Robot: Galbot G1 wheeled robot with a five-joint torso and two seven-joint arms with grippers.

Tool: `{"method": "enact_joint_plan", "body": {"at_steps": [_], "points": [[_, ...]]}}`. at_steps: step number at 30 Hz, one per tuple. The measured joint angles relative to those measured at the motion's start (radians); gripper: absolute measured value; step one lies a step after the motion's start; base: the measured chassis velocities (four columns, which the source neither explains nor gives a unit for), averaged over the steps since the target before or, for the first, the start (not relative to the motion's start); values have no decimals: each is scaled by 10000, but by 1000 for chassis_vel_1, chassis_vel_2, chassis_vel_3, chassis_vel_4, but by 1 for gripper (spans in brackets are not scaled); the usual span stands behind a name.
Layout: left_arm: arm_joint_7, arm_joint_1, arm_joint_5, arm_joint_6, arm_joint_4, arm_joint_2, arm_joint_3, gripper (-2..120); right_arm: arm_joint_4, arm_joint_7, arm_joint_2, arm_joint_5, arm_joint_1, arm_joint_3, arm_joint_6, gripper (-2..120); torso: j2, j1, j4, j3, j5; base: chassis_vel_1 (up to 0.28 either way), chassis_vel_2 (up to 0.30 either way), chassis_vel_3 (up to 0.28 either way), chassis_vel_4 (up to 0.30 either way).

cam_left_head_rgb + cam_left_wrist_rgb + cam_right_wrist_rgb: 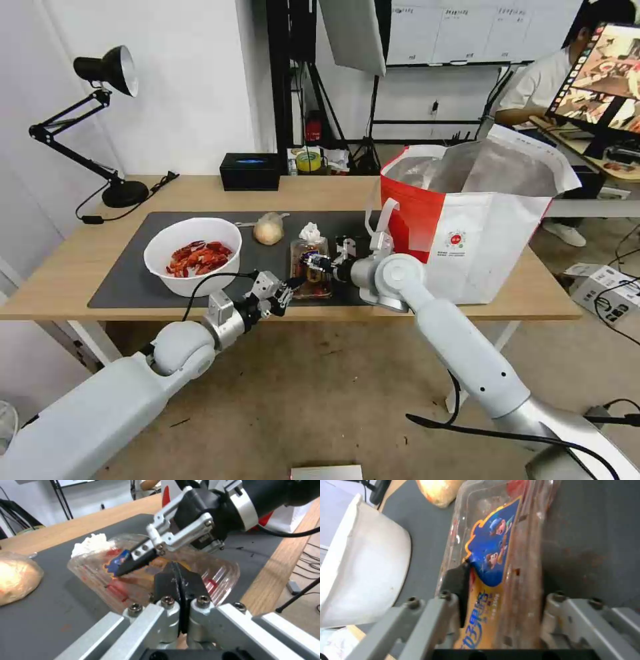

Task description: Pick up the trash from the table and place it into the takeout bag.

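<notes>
Clear plastic tray point(311, 268) lies lengthwise front-to-back; right claw point(319, 263) grasps it, left claw point(288, 288) clenched.

Lab or test studio, not a home. Light-wood tabletop point(200, 193) on white legs, bare concrete-like floor beneath. Behind the tabletop: black metal stand frame point(283, 80), tripod legs point(367, 147), a hanging light panel point(353, 33). Black desk lamp point(100, 120) on the tabletop's far left corner. Right of the tabletop: monitor point(600, 80), cardboard box point(597, 283) and loose cables point(623, 303) on the floor.
</notes>
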Motion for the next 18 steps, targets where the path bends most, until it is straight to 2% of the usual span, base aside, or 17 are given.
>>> {"method": "enact_joint_plan", "body": {"at_steps": [2, 4, 5, 8, 13, 18], "points": [[3, 43, 0, -19, -25, 26, -46, 0, 10, -8, -9, 3, -10, 9, 3, 30, 0, 0, 0, 0, 0, 0, 0, 0, 0], [16, 143, -2, -55, -86, 89, -167, 0, 33, -28, -35, 2, -23, 21, 8, 18, 0, 1, 0, 0, 0, 0, 0, 0, 0], [16, 143, -2, -55, -86, 89, -167, 0, 33, -28, -35, 2, -23, 21, 8, 18, 0, 1, 0, 0, 0, 0, 0, 0, 0], [42, 404, -4, -107, -184, 165, -508, 0, 94, -62, -76, 2, -57, 48, 16, 5, 0, 1, -1, 0, 0, 0, 0, 0, 0], [195, 940, 26, -157, -402, 268, -1117, 0, 137, -114, -93, 2, -120, 110, 20, 0, 0, 1, -2, 0, -3, 0, 0, 0, 0], [286, 2062, 76, -332, -819, 523, -2320, 0, 409, -252, -137, -10, -261, 236, 92, 0, 0, 1, 0, 0, -1, 0, 0, 0, 0]]}}
